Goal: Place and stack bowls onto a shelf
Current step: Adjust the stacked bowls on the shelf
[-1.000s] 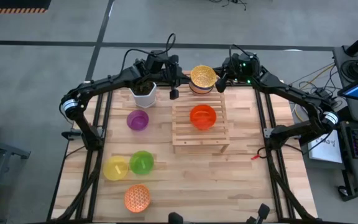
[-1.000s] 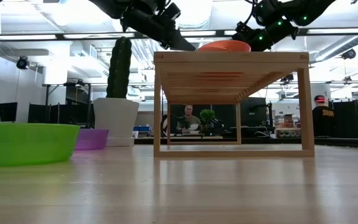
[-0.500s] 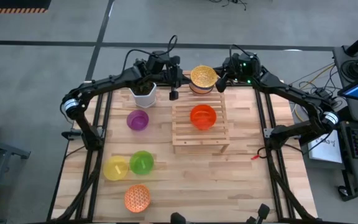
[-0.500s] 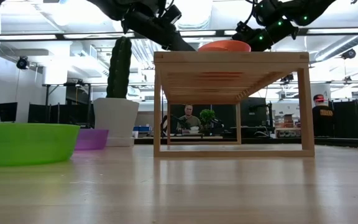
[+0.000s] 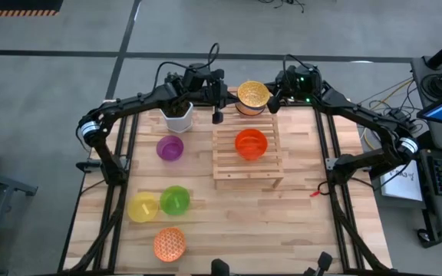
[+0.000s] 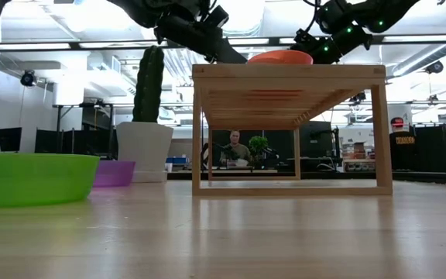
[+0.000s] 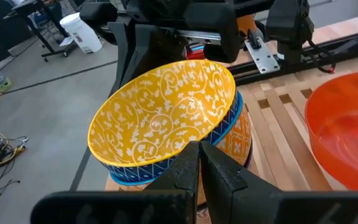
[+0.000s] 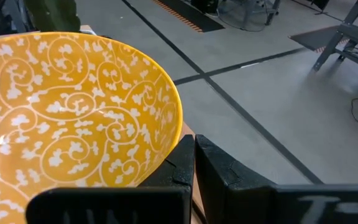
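The left gripper (image 5: 217,116) has drifted slightly toward the shelf (image 5: 245,175) over the last second, from just beside the cactus pot (image 5: 178,116) to nearer the shelf's far left corner; little else has moved. Its fingers (image 7: 219,168) are pressed fully together and hold nothing, their tips just short of the patterned yellow bowl (image 7: 166,115), which sits tilted on a small stack at the shelf's far edge. The right gripper (image 5: 273,106) is at the opposite side of that bowl, also fully closed on nothing, its fingers (image 8: 219,168) close against the rim. The red bowl (image 5: 251,143) rests on the slats, nearer than both sets of fingers. The purple bowl (image 5: 169,148), green bowl (image 5: 175,200), plain yellow bowl (image 5: 142,208) and lattice bowl (image 5: 169,244) lie on the table, well apart from either gripper. Judging by this, both arms seem to be nudging the tilted bowl straight; four bowls are left to shelve.
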